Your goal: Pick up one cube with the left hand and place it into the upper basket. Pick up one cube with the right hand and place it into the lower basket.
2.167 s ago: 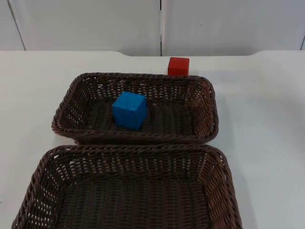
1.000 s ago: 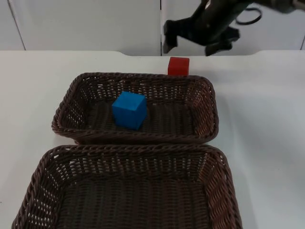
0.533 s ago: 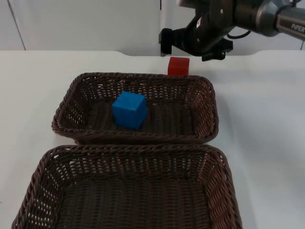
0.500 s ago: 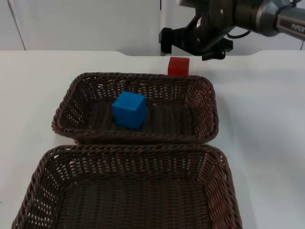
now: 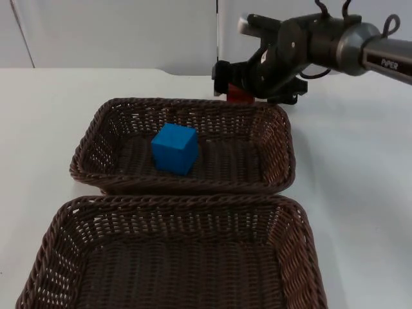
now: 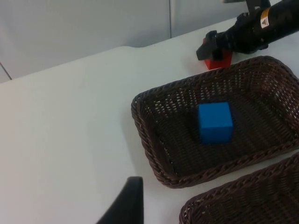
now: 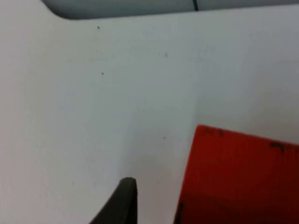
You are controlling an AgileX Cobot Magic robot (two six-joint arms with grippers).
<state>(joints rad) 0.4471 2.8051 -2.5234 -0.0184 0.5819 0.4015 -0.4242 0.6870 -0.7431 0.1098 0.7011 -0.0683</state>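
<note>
A red cube sits on the white table just behind the upper basket's back rim. My right gripper has come down over it and stands open, fingers astride the cube. In the right wrist view the red cube is close, with a black fingertip beside it and a gap between them. A blue cube lies inside the upper basket. The lower basket holds nothing. My left gripper waits above the table, left of the upper basket; from there the blue cube and red cube show.
The grey partition wall rises right behind the red cube. The two wicker baskets lie close together, front to back. White table spreads to the right and left of them.
The right arm came in from the upper right and dropped toward the red cube, now covering most of it. The blue cube and both baskets have not moved.
</note>
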